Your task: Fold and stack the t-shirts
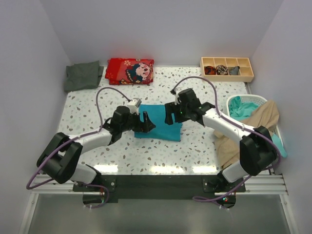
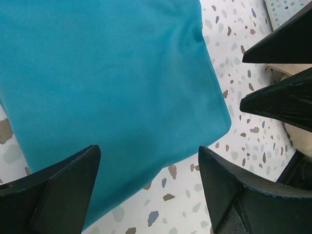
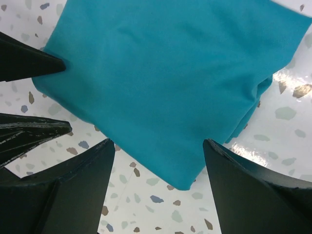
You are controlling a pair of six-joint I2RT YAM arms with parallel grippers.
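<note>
A white-walled booth encloses a white speckled terrazzo table (image 1: 87, 112), seen from above. At the table's centre lies a bright teal t-shirt (image 1: 158, 127), folded into a soft, thick rectangle of cloth. Two black-and-white robot arms reach in from the near edge and meet over it.

The left gripper (image 1: 146, 124) is at the folded shirt's left edge. Its black fingers are spread wide apart and grasp nothing. The right gripper (image 1: 170, 115) is at the shirt's far right part, its fingers likewise spread and empty. Neither one touches the cloth.

A dark grey-green t-shirt (image 1: 84, 75) lies folded in the far left corner. Just beside it is a flat red cloth with a cartoon print (image 1: 130, 70). At the far right stands a light wooden tray with compartments (image 1: 226, 74), holding small dark bundles. A white perforated plastic basket (image 1: 253, 98) sits at the right edge. A beige t-shirt (image 1: 248, 127) is draped over its near side, and more teal fabric (image 1: 240, 108) lies inside it.
</note>
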